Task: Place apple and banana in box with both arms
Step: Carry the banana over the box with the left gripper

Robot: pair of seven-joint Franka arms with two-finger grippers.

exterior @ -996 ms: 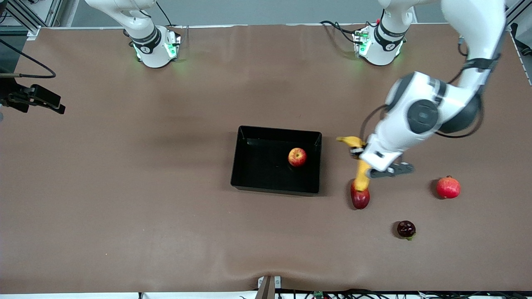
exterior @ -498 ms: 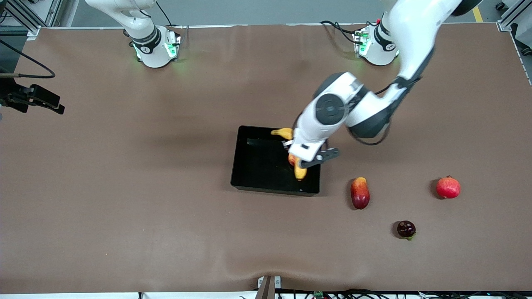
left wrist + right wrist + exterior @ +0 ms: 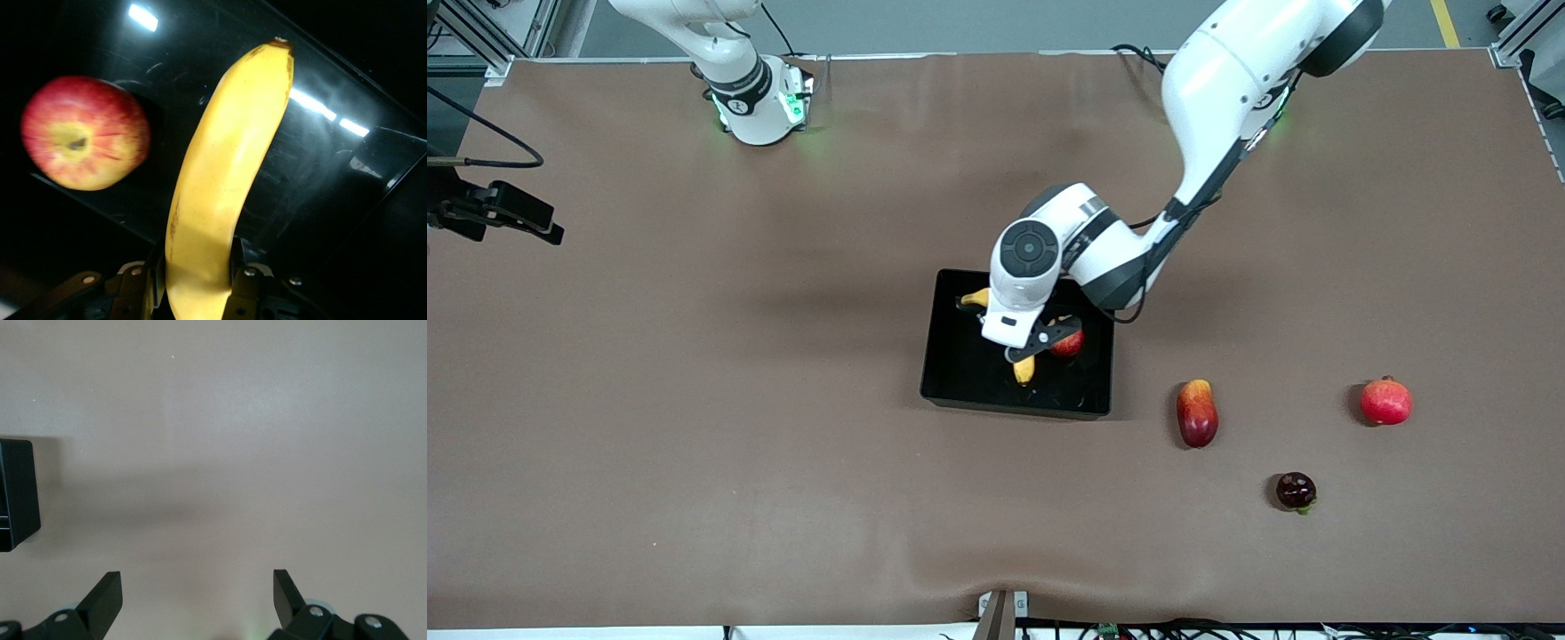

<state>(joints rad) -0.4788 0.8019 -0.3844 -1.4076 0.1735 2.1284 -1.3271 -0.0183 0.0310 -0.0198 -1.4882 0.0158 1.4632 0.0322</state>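
My left gripper (image 3: 1017, 345) hangs over the black box (image 3: 959, 378), shut on the long yellow banana (image 3: 1024, 368). In the left wrist view its jaws press both sides of the banana (image 3: 227, 167) near one end, at the left gripper (image 3: 198, 270). The red and yellow apple (image 3: 1069, 342) lies in the box beside the banana, toward the left arm's end; it also shows in the left wrist view as the apple (image 3: 83, 132) on the glossy box floor (image 3: 333, 173). My right gripper (image 3: 197, 580) is open over bare table, with a box corner (image 3: 17, 493) at the edge of its view.
Outside the box toward the left arm's end lie an elongated red-yellow fruit (image 3: 1197, 412), a round red fruit with a crown tip (image 3: 1385, 401) and a small dark fruit (image 3: 1296, 491) nearer the camera. A black device with a cable (image 3: 503, 213) juts in at the right arm's end.
My left arm has carried the banana from above the elongated red-yellow fruit across the box wall to over the box's inside, next to the apple. The right gripper has stayed open.
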